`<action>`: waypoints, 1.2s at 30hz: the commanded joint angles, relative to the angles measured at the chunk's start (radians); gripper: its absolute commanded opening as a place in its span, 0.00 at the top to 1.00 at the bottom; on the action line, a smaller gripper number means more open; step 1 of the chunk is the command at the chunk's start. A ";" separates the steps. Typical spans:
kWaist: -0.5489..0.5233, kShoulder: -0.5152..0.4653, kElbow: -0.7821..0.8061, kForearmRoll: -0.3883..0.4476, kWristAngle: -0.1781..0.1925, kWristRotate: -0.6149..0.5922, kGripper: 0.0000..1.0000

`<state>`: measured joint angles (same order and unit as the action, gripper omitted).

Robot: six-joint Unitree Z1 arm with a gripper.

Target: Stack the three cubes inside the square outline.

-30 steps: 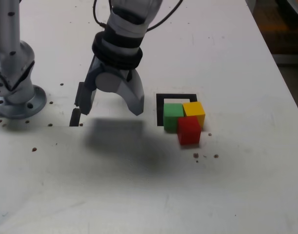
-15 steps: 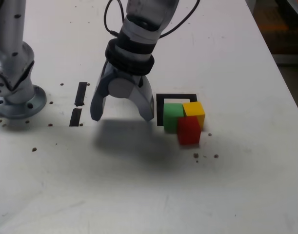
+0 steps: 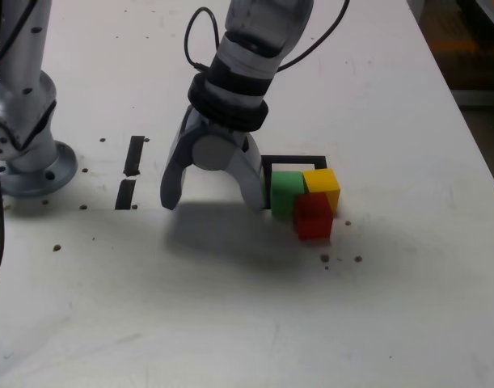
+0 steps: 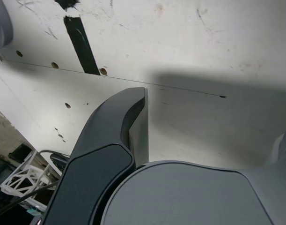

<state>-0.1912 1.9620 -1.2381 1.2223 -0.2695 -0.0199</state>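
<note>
Claw (image 3: 214, 198) spread wide with nothing between its two prongs, hanging low over the white counter (image 3: 408, 307); that is how I read it from the exterior view. The prong on that view's right stands just beside the green cube (image 3: 287, 192), at about its nine o'clock, and overlaps the near edge of the square outline (image 3: 293, 159).

The three cubes sit in a tight cluster. Green is at the centre, resting partly inside the outline. The yellow cube (image 3: 323, 186) touches it at three o'clock. The red cube (image 3: 313, 217) is pressed in at about five o'clock of green, outside the tape. None is stacked yet.

My worry is the crowding. With the faces packed together, I judge that a prong coming down between two cubes has no room, so it may land on a top face or shove the neighbours and scatter the group. The prong beside green could also nudge it sideways and carry yellow along. Red looks the freest to take, since its front and right faces are clear.

The wrist view gives me only one dark prong (image 4: 115, 140), bare counter and a short black tape strip (image 4: 82, 44); no cube shows there, so I cannot check alignment from it.

I can read no brand, label or writing anywhere in either view.
</note>
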 commanded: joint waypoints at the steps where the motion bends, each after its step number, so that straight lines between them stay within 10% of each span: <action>1: 0.004 0.011 -0.008 0.002 -0.006 0.006 0.02; 36: 0.010 0.091 -0.205 0.008 0.002 0.048 0.02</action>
<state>-0.1845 2.0494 -1.4352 1.2281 -0.2672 0.0268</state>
